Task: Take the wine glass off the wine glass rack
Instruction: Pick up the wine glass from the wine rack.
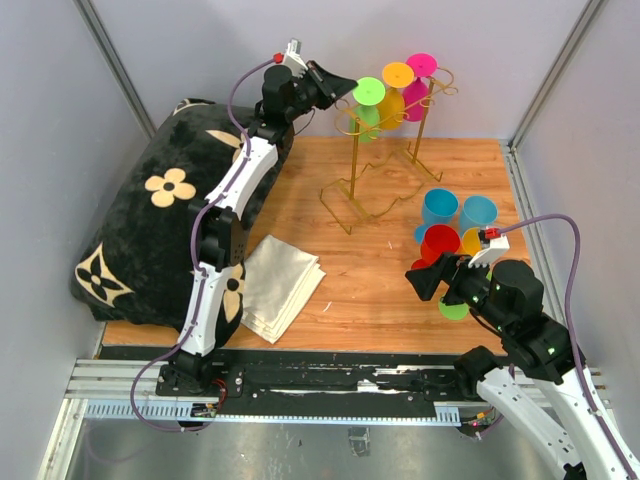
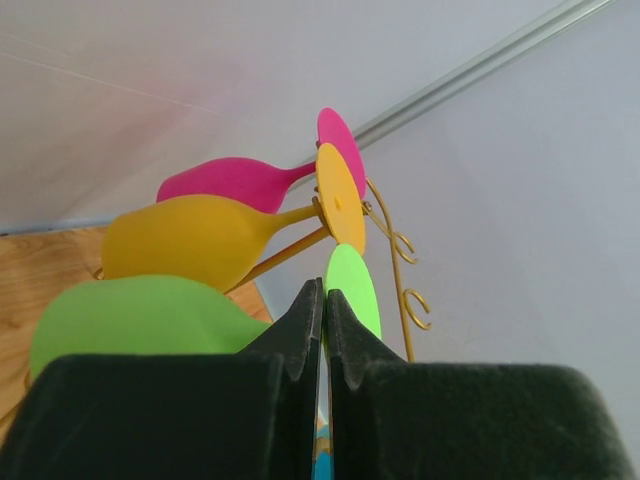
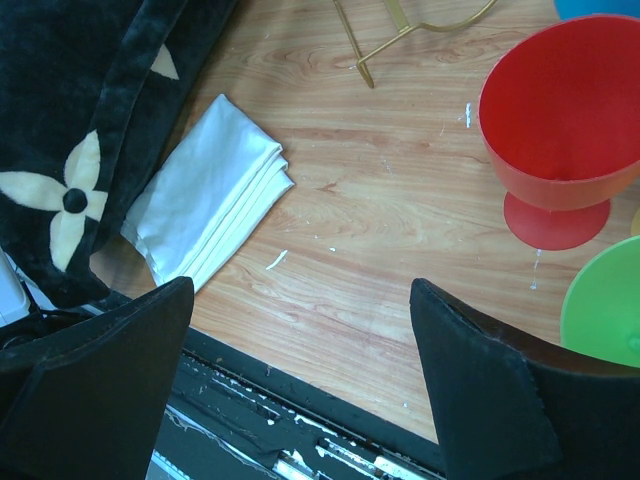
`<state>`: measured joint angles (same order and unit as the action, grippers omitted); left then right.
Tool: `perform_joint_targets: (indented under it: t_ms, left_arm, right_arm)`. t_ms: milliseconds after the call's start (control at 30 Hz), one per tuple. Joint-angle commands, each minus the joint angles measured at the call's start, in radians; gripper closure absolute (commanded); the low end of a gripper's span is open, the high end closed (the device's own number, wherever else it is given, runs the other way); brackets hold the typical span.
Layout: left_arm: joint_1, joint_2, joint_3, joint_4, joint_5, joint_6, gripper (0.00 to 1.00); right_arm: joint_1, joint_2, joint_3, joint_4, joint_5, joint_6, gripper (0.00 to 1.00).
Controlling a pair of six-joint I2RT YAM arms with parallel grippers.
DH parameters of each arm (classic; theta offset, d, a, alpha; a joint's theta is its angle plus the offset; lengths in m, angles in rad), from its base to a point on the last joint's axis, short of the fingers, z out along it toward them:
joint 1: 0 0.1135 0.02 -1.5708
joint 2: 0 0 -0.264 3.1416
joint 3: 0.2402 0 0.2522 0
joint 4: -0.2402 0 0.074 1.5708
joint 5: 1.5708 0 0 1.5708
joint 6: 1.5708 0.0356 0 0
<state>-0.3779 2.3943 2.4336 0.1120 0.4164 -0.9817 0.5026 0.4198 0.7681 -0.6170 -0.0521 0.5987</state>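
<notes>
Here, the wine glass rack (image 1: 352, 180) stands at the far side of the wooden table (image 1: 370, 285), and three glasses hang upside down from its top rail with their round feet uppermost. The green wine glass (image 1: 369, 91) is at the rail's left end, the yellow wine glass (image 1: 398, 74) next to it, and the pink wine glass (image 1: 421, 65) at the right end. The left gripper (image 1: 345, 88) is raised to the level of the rail, just left of the rack. Its jaws are drawn almost together, with only a thin slit between them. In the left wrist view its tips sit right at the rim of the green foot. I cannot tell whether they pinch that rim or only touch it. No glass has come off the rack. In front of the rack and to its right, a cluster of glasses stands upright on the table: two blue glasses (image 1: 439, 207), a red glass (image 1: 440, 243) and a small yellow one (image 1: 472, 240). The right gripper (image 1: 428, 280) hovers just in front of that cluster, well apart from the rack. Its fingers are spread wide and hold nothing, and another green glass (image 3: 605, 300) sits beside its right finger. A folded white cloth (image 1: 280, 285) lies in front of the rack to its left. A black cushion (image 1: 150, 220) with cream flowers fills the table edge farther left of the rack.
</notes>
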Motion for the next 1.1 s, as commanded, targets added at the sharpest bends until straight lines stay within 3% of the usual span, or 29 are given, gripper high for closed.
perform_joint_targets:
  t_ms: [0, 300, 1067]
  left_arm:
    - [-0.006, -0.052, 0.006, 0.059, -0.017, -0.041, 1.00]
    - [0.005, -0.057, -0.001, 0.060, -0.060, -0.058, 1.00]
    - [0.024, -0.051, -0.036, 0.163, -0.136, -0.280, 1.00]
  right_arm:
    - [-0.012, -0.013, -0.003, 0.007, 0.007, 0.000, 0.10]
    - [-0.012, -0.019, -0.003, 0.001, 0.012, 0.000, 0.10]
    - [-0.011, -0.032, 0.004, -0.013, 0.023, -0.002, 0.10]
